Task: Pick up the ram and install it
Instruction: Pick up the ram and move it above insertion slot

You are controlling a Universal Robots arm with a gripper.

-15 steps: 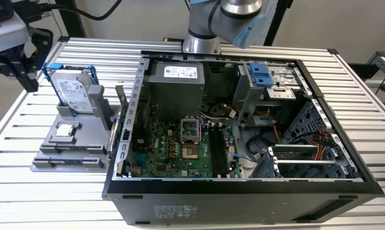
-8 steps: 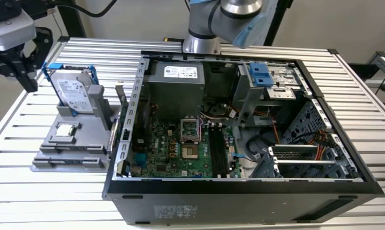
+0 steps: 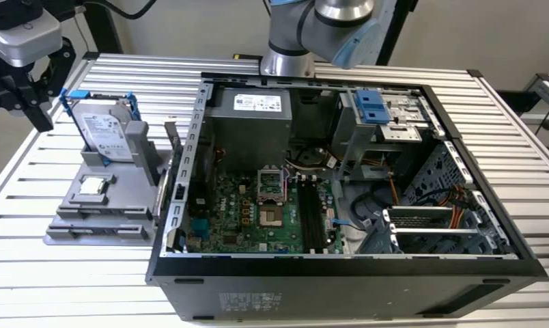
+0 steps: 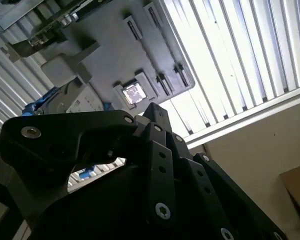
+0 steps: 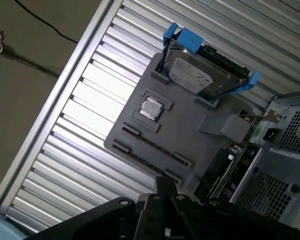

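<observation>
In the exterior view, your hand [image 3: 26,102] hung at the edge on the exterior view's left, above the slatted counter [image 3: 56,273]. It was just past the grey holder [image 3: 83,229] and well apart from the open computer case [image 3: 347,273]. The holder carried a hard drive [image 3: 100,133] upright in its blue frame and a small square processor [image 3: 92,184] lying flat. Inside the case, the motherboard [image 3: 233,208] showed its long black slots [image 3: 313,212]. The hand was closed.

In the second wrist view, your hand [image 4: 155,112] was over the holder [image 4: 105,55], with the processor [image 4: 134,93] just beyond its tip.

In the first wrist view, your hand [image 5: 165,186] was at the holder's [image 5: 190,135] edge. A thin dark strip stood on edge in the holder's long groove, between end clips. That looked to be the ram [image 5: 155,146], though you could not be sure. The processor [image 5: 151,107] lay beside it and the hard drive [image 5: 197,75] stood further off
</observation>
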